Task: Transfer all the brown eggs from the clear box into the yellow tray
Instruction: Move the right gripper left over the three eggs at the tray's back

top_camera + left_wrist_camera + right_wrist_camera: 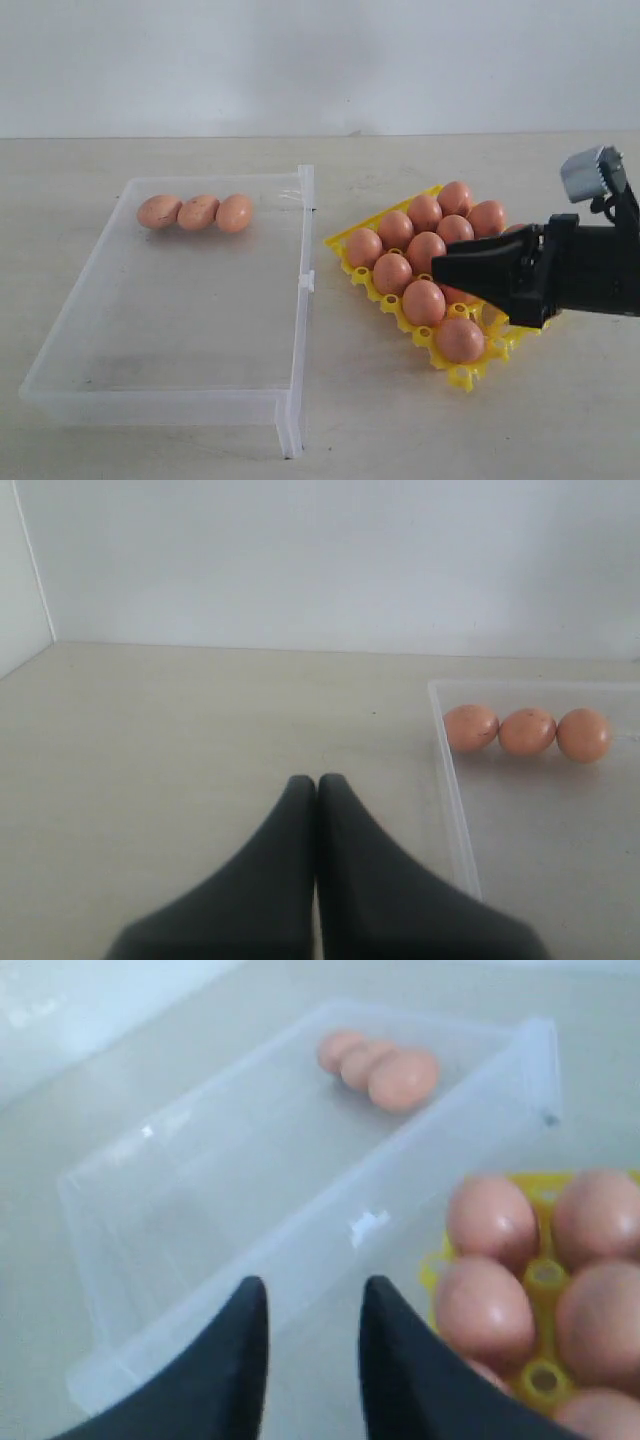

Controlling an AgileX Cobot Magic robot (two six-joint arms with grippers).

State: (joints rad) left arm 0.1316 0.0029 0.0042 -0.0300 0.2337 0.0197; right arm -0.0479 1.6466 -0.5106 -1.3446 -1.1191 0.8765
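Three brown eggs [197, 212] lie in a row at the far end of the clear box [290, 420], also seen as eggs [527, 732] and eggs [380, 1065]. The yellow tray [462, 377] to its right holds several brown eggs [424, 301]. My right gripper [440, 268] hovers over the tray's middle, pointing toward the box, open with nothing between its fingers [385, 1305]. The left gripper [317, 780] is shut and empty, over bare table beside the box wall [455, 810]. It does not show in the exterior view.
The pale table [400, 440] runs back to a white wall [320, 60]. The box's right rim [306, 280] stands between box and tray, with a narrow strip of table between them.
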